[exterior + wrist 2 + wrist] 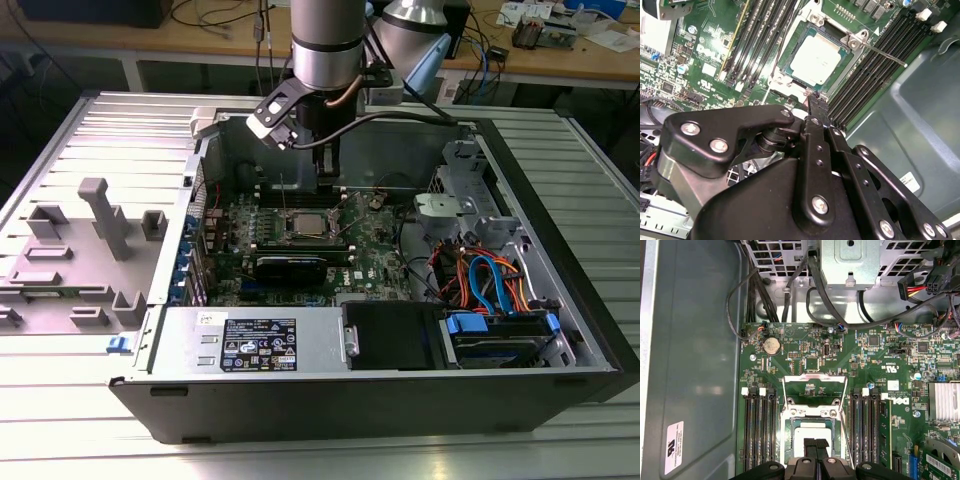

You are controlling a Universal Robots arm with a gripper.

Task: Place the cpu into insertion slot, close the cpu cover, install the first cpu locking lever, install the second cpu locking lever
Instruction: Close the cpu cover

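Fingertips of the gripper [812, 99] are pressing together into one narrow black point with nothing showing between them, and in both wrist views they are hanging just over the edge of the insertion slot [856, 41]. The cpu [819, 59] is lying flat in that slot, its dull silver top facing up and its green rim showing all round in the second wrist view. The cpu cover [814, 376] is standing raised off the chip as a thin silver frame, with the board showing through its window in the first wrist view, so it is not lying over the cpu. One thin locking lever [883, 55] is sticking out from a corner of the insertion slot and slanting across the black memory slots [860, 85].

In the exterior view the arm [328, 40] is reaching down from 12 o'clock into the open computer case [400, 400], and the gripper is hovering just at 1 o'clock of the cpu. The long black card [290, 268] is lying just at 6 o'clock of the insertion slot, and the silver power supply [255, 345] is sitting farther toward 6 o'clock against the case wall. A bundle of blue and orange cables [490, 285] is lying at 4 o'clock. Outside the case, toward 9 o'clock, a grey fixture tray [80, 250] is resting on the ribbed table [320, 455]
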